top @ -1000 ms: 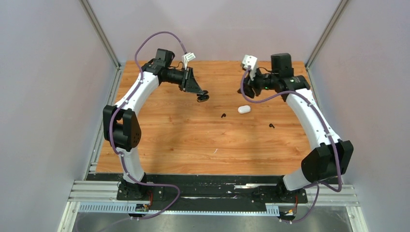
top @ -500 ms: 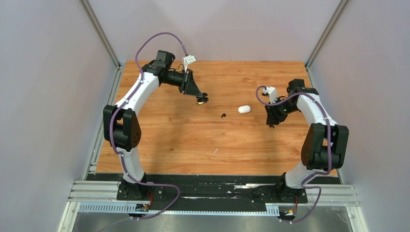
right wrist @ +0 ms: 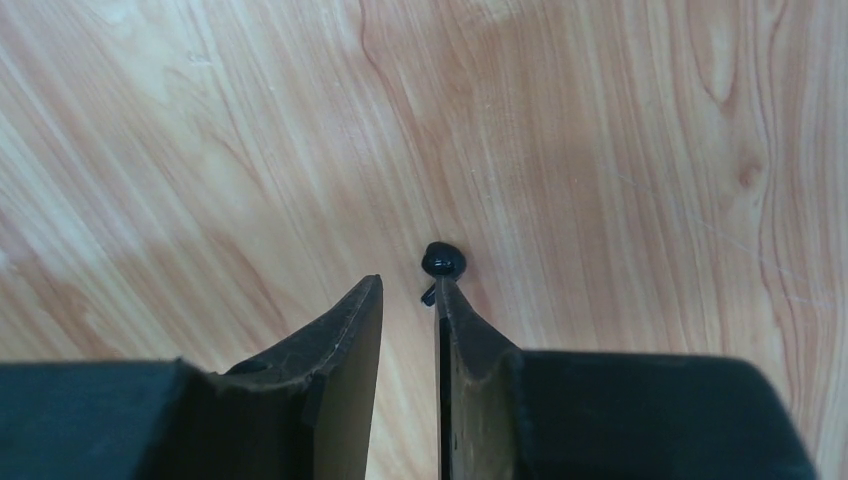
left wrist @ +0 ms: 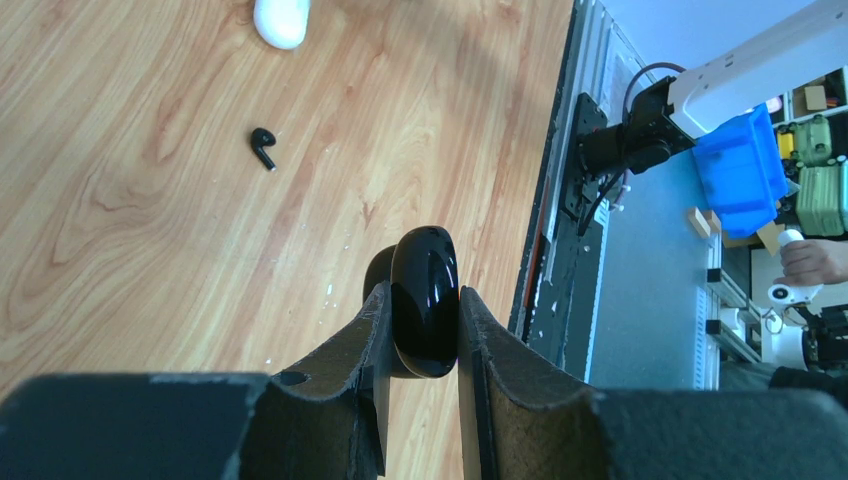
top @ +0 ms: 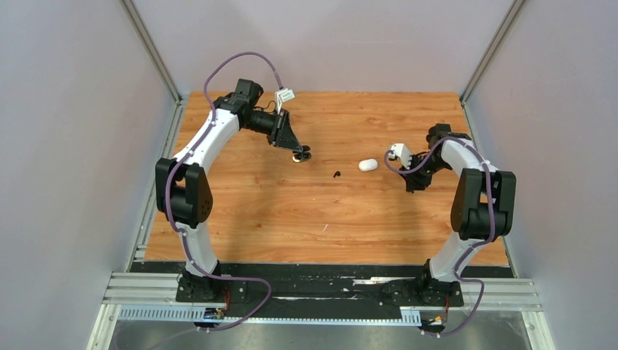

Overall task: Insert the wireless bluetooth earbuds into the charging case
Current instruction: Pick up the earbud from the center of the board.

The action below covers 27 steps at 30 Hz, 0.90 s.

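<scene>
My left gripper point(top: 299, 153) is shut on a glossy black pebble-shaped charging case point(left wrist: 425, 310) and holds it above the table at the back left. A black earbud point(top: 337, 174) lies loose on the wood; it also shows in the left wrist view point(left wrist: 263, 147). My right gripper point(top: 412, 184) is low over the table at the right, with its jaws a narrow gap apart point(right wrist: 408, 283) and empty. A second black earbud point(right wrist: 443, 262) lies just beyond the tip of its right finger, not between the jaws. I make out no white earbuds.
A white pebble-shaped case point(top: 368, 165) lies shut between the two grippers, also at the top edge of the left wrist view point(left wrist: 282, 20). A tiny white speck point(top: 324, 227) lies on the wooden table point(top: 255, 219) nearer the front. Grey walls close in both sides.
My right arm has swung from the back of the table down to the right side and lowered over the second black earbud. My left gripper has barely shifted with the black case.
</scene>
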{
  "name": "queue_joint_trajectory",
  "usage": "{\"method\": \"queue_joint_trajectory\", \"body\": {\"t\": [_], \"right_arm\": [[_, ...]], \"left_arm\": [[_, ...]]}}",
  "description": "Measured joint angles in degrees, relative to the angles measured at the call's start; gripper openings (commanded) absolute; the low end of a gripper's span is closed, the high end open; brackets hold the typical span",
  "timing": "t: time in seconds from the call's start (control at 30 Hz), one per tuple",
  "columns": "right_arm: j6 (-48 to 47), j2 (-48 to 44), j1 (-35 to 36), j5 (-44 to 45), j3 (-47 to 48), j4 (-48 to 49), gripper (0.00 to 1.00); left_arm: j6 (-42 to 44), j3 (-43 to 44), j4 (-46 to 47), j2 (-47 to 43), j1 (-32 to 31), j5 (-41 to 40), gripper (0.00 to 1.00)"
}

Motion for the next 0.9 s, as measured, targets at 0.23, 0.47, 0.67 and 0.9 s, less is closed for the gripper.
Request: {"method": "queue_joint_trajectory", "body": {"t": [0.23,0.47,0.67,0.9], "right_arm": [[-5.99,4.68,0.0,2.03,1.9,0.76,0.23],[-7.74,4.85,0.02,2.47,2.1,0.96,0.26],[-6.36,4.9,0.52,2.32,3.89,0.96,0.26],[1.51,5.22,3.26,-3.41,9.53,1.4,0.26]], "left_arm": [[1.18,-0.81,-1.14,0.0,0.15,-0.52,0.0],[1.27,-1.18,-1.29,-0.02,0.15,-1.4,0.0],[1.27,-1.18,-1.29,-0.02,0.15,-1.53,0.0],[1.29,-1.18,-1.31,-0.02,0.15,-1.55,0.0]]}}
